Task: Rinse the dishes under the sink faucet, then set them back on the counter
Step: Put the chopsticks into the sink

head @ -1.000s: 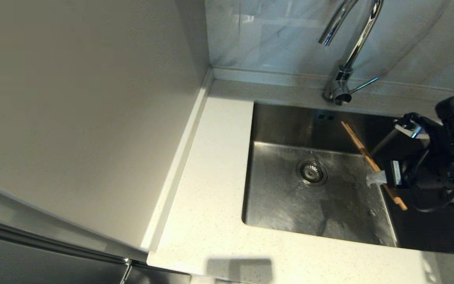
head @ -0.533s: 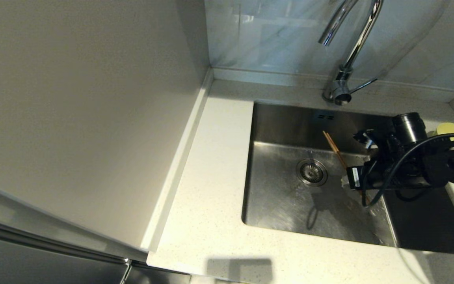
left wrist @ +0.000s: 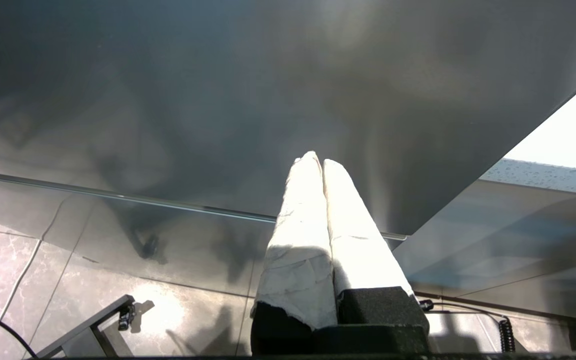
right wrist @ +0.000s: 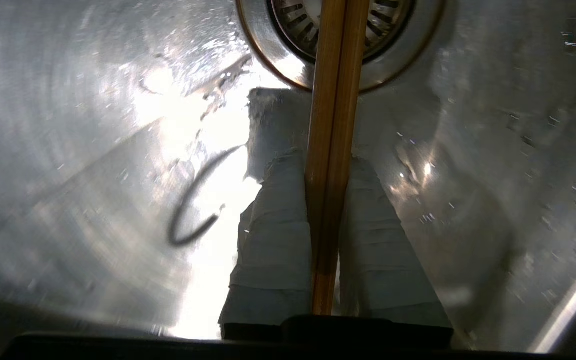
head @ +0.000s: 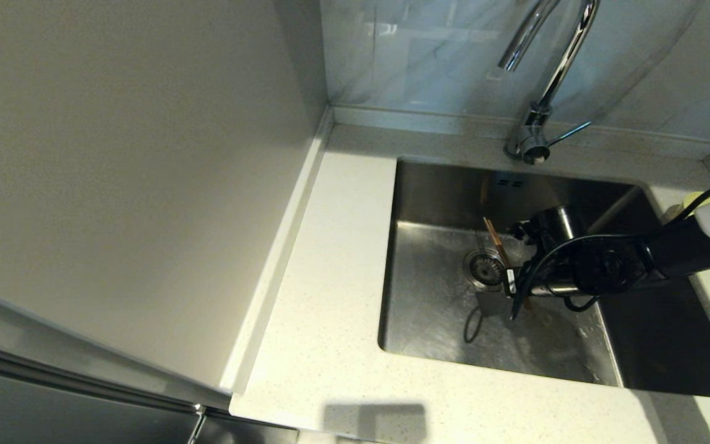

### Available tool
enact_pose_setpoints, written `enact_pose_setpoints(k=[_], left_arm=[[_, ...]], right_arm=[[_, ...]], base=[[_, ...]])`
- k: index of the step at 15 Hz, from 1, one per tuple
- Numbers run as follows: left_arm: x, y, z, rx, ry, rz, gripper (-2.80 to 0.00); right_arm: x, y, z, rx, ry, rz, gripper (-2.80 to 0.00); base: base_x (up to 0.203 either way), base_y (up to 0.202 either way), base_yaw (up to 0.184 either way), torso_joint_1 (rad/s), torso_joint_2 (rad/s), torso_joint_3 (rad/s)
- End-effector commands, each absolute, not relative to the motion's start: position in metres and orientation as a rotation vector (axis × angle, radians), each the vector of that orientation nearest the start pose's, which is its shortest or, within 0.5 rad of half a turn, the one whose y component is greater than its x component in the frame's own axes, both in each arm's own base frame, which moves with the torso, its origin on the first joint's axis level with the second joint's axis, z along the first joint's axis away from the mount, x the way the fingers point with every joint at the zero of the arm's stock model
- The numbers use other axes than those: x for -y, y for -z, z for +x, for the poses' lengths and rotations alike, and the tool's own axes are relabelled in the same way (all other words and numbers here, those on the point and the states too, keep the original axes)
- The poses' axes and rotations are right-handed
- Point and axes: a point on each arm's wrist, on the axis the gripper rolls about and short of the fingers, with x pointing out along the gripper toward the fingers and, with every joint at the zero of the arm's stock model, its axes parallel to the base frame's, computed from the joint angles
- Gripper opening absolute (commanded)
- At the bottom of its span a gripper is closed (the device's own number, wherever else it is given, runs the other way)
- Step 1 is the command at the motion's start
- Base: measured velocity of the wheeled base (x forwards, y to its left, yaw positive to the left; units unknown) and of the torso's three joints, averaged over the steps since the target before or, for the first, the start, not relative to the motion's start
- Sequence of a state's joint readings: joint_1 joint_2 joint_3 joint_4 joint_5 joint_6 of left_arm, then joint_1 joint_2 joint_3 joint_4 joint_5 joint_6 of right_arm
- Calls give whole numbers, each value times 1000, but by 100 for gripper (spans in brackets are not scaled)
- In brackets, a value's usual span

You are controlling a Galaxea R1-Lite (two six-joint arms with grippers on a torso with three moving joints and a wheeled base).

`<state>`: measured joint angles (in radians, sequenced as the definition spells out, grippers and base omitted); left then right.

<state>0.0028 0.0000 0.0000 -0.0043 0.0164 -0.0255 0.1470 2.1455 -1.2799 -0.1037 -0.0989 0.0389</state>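
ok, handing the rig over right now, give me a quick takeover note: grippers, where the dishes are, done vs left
Right gripper: shut on the chopsticks, held low inside the sink, above the drain strainer.
Left gripper: shut, empty, parked off the counter, out of the head view.
Faucet: spout ends above the sink; no water stream visible.
Yellow bowl: partly visible on the counter at the sink's right, behind the right arm. Pink dish not in view.
Done: chopsticks brought into the sink.
Left: rinse them, return them to the counter; can't tell whether the bowl and dish are rinsed.
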Motion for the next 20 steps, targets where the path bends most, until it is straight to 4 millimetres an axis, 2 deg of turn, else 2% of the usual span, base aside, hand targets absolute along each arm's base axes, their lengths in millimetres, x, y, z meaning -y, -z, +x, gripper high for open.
enact_pose_setpoints(k=[1,6,9,11,12,13,18,20], left_arm=[[0,-76,-23,8,-20,-26,-280],[0,-76,-23,8,-20,-26,-280],[0,-76,-23,8,-20,-26,-280],[0,-76,-23,8,-20,-26,-280],[0,-76,-23,8,-20,-26,-280],[0,-76,-23,8,-20,-26,-280],[0,-76,-23,8,-20,-26,-280],[0,-76,-23,8,-20,-26,-280]], right_arm=[[-60,-59,421,-815,-27,-63,-280],[-55,-25,442,-814,-12,-51,-280],[-56,-22,452,-791,-6,-47,-280],[-55,-31,450,-775,-4,-39,-280],[-55,-38,448,-766,-1,-29,-188],[-53,-46,445,-758,4,-19,0],[-43,-77,429,-721,17,3,0],[-38,-102,421,-670,24,13,0]], base=[[0,0,0,0,0,0],[0,0,0,0,0,0],[0,0,0,0,0,0],[0,0,0,0,0,0],[0,0,0,0,0,0],[0,0,0,0,0,0],[0,0,0,0,0,0],[0,0,0,0,0,0]])
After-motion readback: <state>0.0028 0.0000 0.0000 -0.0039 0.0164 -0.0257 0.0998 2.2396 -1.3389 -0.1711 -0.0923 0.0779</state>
